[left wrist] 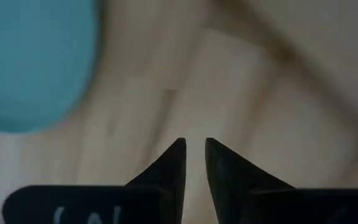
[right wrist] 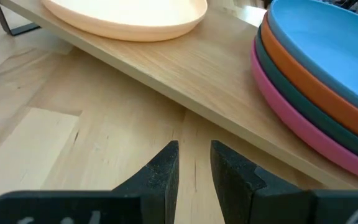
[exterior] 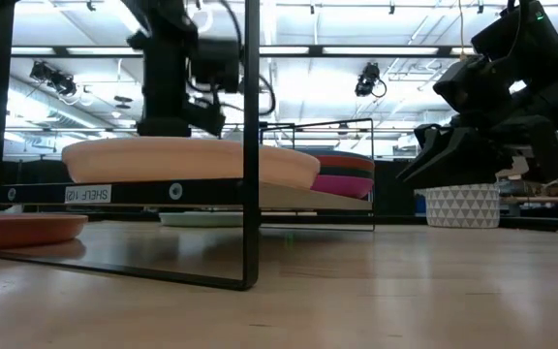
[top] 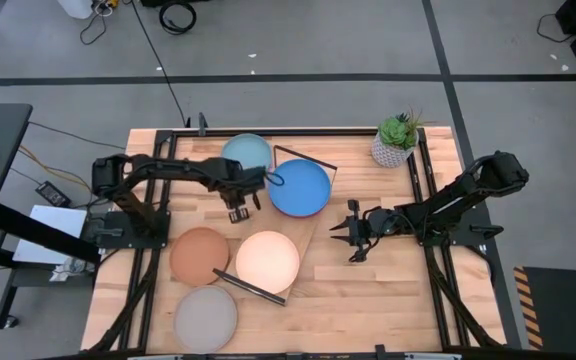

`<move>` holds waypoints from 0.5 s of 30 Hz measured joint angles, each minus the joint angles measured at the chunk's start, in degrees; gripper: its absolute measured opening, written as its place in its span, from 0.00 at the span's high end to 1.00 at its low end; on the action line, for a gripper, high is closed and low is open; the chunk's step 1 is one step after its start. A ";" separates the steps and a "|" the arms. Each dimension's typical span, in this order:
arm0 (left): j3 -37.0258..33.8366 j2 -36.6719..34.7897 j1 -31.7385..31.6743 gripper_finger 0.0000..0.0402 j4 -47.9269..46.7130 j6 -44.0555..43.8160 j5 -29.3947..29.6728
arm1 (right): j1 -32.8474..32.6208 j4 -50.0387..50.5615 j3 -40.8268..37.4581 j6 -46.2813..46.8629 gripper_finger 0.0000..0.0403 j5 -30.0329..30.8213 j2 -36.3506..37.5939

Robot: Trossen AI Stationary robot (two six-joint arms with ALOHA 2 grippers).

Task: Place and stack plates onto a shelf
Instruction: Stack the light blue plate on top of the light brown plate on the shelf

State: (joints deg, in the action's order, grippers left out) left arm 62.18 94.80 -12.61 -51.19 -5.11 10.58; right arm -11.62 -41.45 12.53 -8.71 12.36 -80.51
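the shelf (top: 308,245) lies diagonally across the middle of the surface (top: 388,290), its black wire frames (top: 251,288) at both short ends. on the far end sits a stack: bright blue plate (top: 300,188) on top, then the orange plate (right wrist: 303,78), teal plate (right wrist: 309,102) and magenta plate (right wrist: 303,134) beneath, as the right wrist view shows. the cream plate (top: 267,262) rests alone on the near end of the board.

off the shelf, the tan plate (top: 199,254) lies on the surface just beside the cream one, the grey plate (top: 205,318) near the front edge, and the light blue plate (top: 245,153) at the back, partly covered by the left arm.

the left gripper (top: 240,212) hovers over bare wood between the light blue plate and the shelf, fingers nearly together with a narrow gap, holding nothing. the right gripper (top: 352,238) is just beside the shelf's long edge, near the stack, pointing at it; its fingers likewise stand a narrow slit apart and are empty.

a white plant pot (top: 392,150) with a green plant stands at the back right corner, well apart from the plates.
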 joint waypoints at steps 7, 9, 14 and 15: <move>-2.63 0.00 -6.63 0.72 4.17 12.14 6.84 | 0.00 0.00 0.00 -0.07 0.76 0.00 0.00; -2.63 0.01 -8.51 0.66 6.03 14.65 7.25 | 0.00 -0.02 0.00 -0.33 0.76 0.00 0.00; -2.63 0.02 -12.58 0.54 11.22 21.05 6.84 | 0.00 -0.02 0.00 -0.26 0.76 -0.02 0.00; -2.63 0.02 -13.29 0.53 11.68 22.52 6.29 | 0.00 -0.02 0.00 -0.22 0.76 -0.02 0.00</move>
State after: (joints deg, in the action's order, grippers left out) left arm 59.55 94.83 -25.90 -39.52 17.41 16.87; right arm -11.62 -41.47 12.53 -8.93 12.34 -80.51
